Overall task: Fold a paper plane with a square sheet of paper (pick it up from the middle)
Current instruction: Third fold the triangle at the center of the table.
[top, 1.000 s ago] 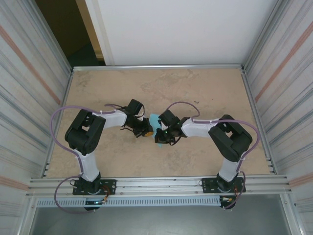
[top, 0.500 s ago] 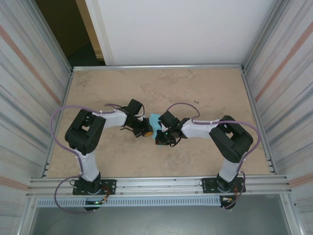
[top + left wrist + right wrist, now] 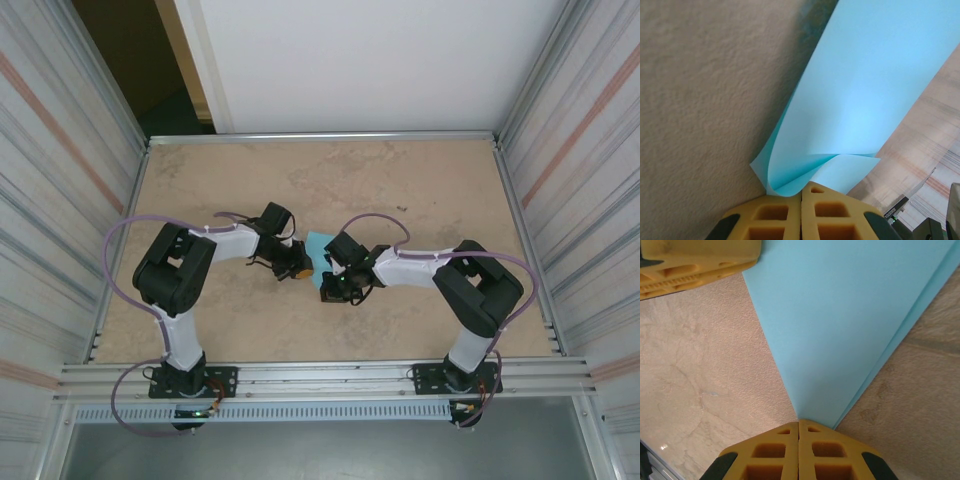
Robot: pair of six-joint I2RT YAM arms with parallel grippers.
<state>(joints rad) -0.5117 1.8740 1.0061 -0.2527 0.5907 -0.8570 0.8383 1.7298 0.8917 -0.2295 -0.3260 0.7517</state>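
The square sheet of paper (image 3: 319, 244) is light blue and hangs folded between my two grippers at mid-table. In the left wrist view the sheet of paper (image 3: 865, 90) curls over itself, and my left gripper (image 3: 801, 192) is shut on its curled edge. From the right wrist camera the paper (image 3: 850, 315) narrows to a point with a second layer along its right edge. My right gripper (image 3: 799, 422) is shut on that point. From above, the left gripper (image 3: 303, 270) and right gripper (image 3: 328, 289) sit close together. Whether it forms a paper plane I cannot tell.
The beige table (image 3: 420, 190) is walled by pale striped panels (image 3: 575, 200) on both sides, with an aluminium rail (image 3: 320, 375) at the near edge. The left gripper's yellow finger (image 3: 695, 260) shows at the top left of the right wrist view.
My right gripper has shifted slightly toward the near edge and its elbow has swung, so more blue paper shows between the grippers. The left arm has stayed put.
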